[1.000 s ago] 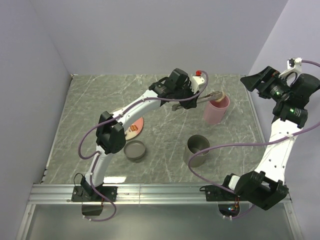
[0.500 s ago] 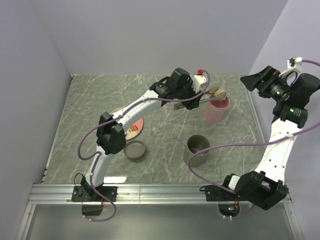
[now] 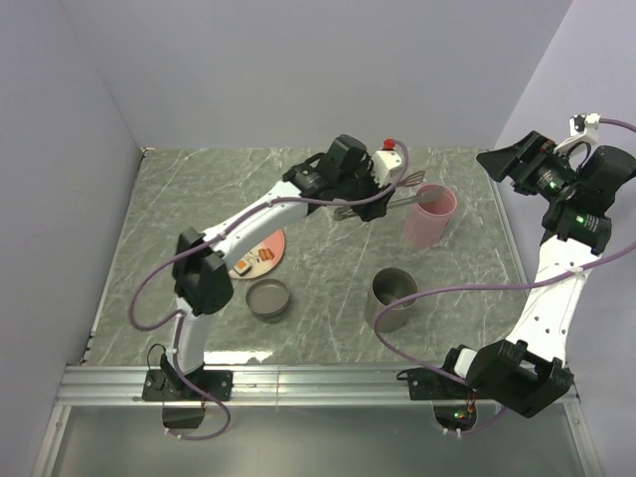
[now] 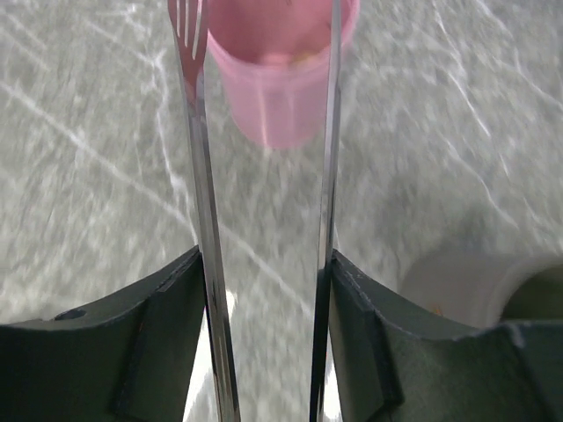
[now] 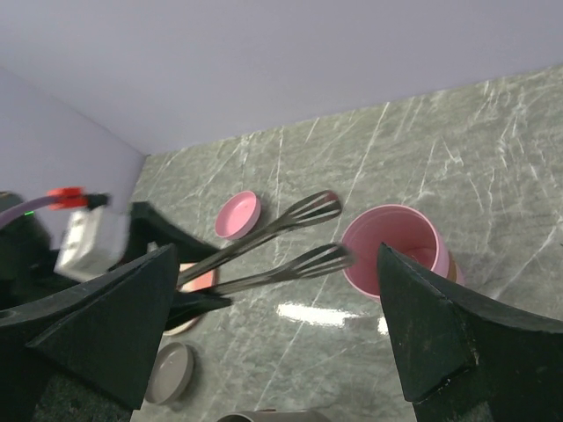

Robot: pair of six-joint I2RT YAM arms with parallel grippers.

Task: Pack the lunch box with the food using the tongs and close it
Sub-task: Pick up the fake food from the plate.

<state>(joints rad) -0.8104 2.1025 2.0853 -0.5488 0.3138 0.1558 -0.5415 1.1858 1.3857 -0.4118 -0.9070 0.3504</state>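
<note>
Holding tongs (image 4: 201, 176) between fingers, left gripper (image 4: 264, 264) is partly closed on them. Tong arms parted, tips just beside pink cup (image 3: 430, 216), far centre. At far right, right gripper (image 5: 274, 251) raised, spread wide, empty. Some food (image 3: 243, 268) on plate (image 3: 276, 243), left.

Tall pink plastic cup (image 3: 430, 217) at back right, slim silver metal tongs (image 4: 209, 264) just left of it, round grey metal pot (image 3: 394, 294) before it, low grey metal dish (image 3: 268, 299) left of the pot, pink round plate (image 3: 276, 248) behind the dish, food bits (image 3: 253, 261) on it.
</note>
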